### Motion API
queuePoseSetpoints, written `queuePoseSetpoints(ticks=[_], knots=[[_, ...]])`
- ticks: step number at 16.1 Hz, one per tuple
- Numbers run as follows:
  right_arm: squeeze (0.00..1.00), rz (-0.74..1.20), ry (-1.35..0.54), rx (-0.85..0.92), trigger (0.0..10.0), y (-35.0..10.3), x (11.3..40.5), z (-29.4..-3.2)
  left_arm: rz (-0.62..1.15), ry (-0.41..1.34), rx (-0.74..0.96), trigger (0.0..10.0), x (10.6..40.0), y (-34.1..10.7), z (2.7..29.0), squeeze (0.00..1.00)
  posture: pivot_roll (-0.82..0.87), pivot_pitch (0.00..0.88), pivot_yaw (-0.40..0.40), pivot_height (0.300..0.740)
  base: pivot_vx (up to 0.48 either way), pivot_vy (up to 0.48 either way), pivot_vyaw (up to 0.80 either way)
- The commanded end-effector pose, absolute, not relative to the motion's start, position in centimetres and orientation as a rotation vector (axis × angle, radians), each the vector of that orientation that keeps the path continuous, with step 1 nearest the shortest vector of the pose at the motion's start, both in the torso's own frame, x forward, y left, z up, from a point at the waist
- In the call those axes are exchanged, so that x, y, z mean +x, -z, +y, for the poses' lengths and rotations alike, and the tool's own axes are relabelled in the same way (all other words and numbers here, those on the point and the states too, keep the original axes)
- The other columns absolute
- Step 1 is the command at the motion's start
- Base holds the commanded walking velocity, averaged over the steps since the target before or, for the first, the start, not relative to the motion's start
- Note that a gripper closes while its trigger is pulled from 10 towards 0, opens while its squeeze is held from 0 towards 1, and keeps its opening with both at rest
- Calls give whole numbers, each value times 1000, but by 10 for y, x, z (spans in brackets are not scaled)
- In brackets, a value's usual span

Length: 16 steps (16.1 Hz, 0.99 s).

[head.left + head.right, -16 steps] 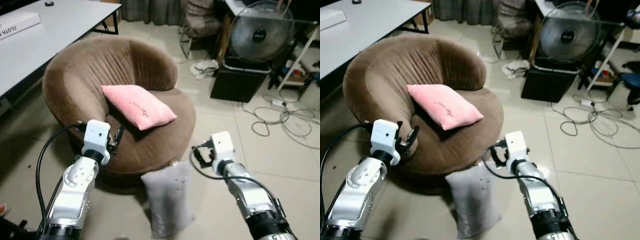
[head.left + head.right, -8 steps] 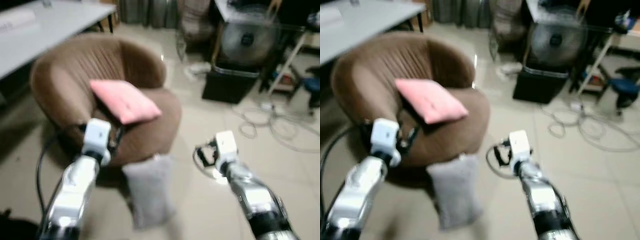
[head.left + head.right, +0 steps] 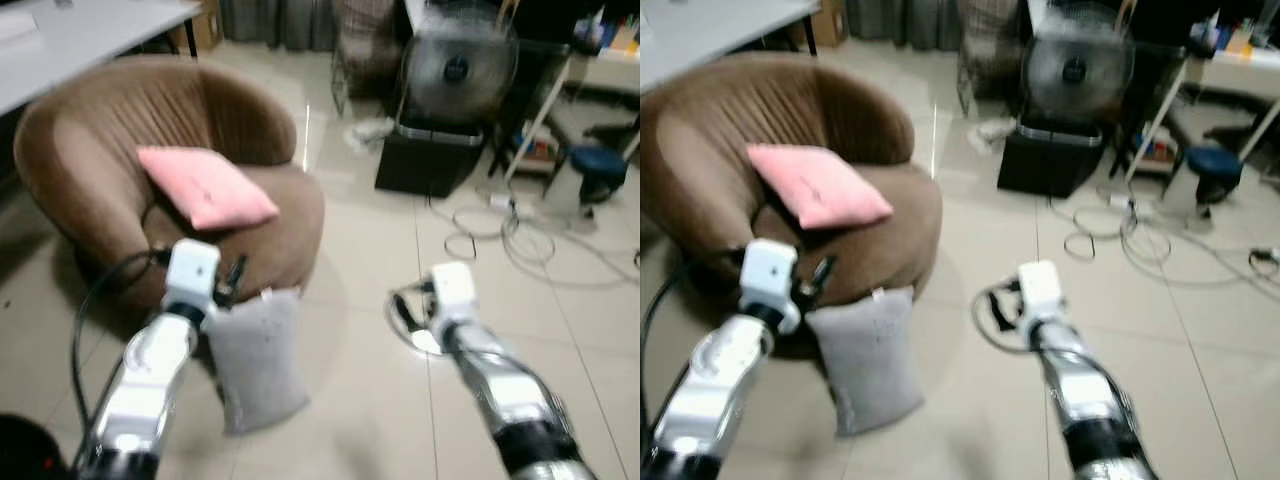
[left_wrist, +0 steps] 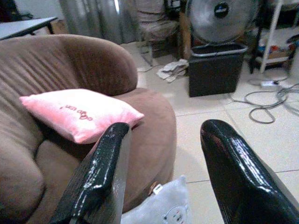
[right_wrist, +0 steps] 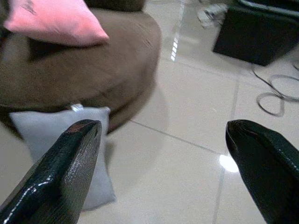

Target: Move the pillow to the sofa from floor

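Both jaws spread, empty; grey pillow (image 3: 257, 355) on floor between arms.

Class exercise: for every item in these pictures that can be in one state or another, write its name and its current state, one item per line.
grey pillow: on the floor, leaning against the sofa's front.
pink pillow: lying on the sofa seat.
brown sofa: holds the pink pillow alone.
left gripper: open, holding nothing.
right gripper: open, holding nothing.
fan: too blurred to tell whether it spins.
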State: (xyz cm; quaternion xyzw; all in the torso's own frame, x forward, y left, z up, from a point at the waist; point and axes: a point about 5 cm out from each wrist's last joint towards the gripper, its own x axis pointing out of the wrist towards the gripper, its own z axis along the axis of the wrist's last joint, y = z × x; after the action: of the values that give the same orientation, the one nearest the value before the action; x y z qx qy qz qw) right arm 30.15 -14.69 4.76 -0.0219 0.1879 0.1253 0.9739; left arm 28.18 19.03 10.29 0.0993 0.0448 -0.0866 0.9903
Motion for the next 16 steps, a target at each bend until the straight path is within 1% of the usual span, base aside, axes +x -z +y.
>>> queuePoseSetpoints(ticks=[1,7,9,12,13,16], knots=[[0,369,-223,-54,10000,-50,302,-158,72,187,199,10000,285,-107,185,0,116,0,-16,740,0,-386,0],[0,371,-194,-34,10000,-49,302,-165,71,188,196,10000,286,-108,184,0,117,0,-16,740,0,-365,0],[0,368,-191,-35,10000,-51,304,-165,115,154,158,10000,288,-104,188,0,117,0,-16,740,0,129,0],[0,368,-190,-34,10000,-51,304,-165,109,148,158,10000,289,-105,188,0,117,0,-16,740,0,480,0],[0,375,-188,-34,10000,-48,302,-163,92,119,163,10000,291,-108,191,0,113,0,-8,740,0,0,0],[0,386,-197,-36,10000,-46,299,-158,63,124,168,10000,294,-114,191,0,113,0,-8,740,0,0,0]])
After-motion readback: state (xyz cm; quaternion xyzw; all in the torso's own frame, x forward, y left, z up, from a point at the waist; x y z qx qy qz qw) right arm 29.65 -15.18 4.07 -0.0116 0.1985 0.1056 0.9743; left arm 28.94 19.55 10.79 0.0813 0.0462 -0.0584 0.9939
